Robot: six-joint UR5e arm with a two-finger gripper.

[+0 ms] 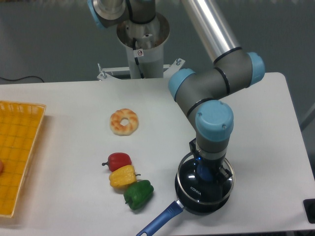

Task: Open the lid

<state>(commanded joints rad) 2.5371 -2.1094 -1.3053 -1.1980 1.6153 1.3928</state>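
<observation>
The lid [191, 188], dark glass with a metal rim and a blue knob [203, 173], sits over the black saucepan [201, 208] at the table's front right. It looks slightly raised and offset to the right of the pan. My gripper [204, 172] comes straight down from the blue-capped wrist and is shut on the knob. The wrist hides most of the fingers. The pan's long blue handle [160, 222] points toward the front left.
Red [118, 160], yellow [123, 176] and green [139, 193] peppers lie in a row left of the pan. A bagel [124, 121] lies farther back. A yellow basket [19, 147] stands at the left edge. The robot base [142, 39] is behind the table.
</observation>
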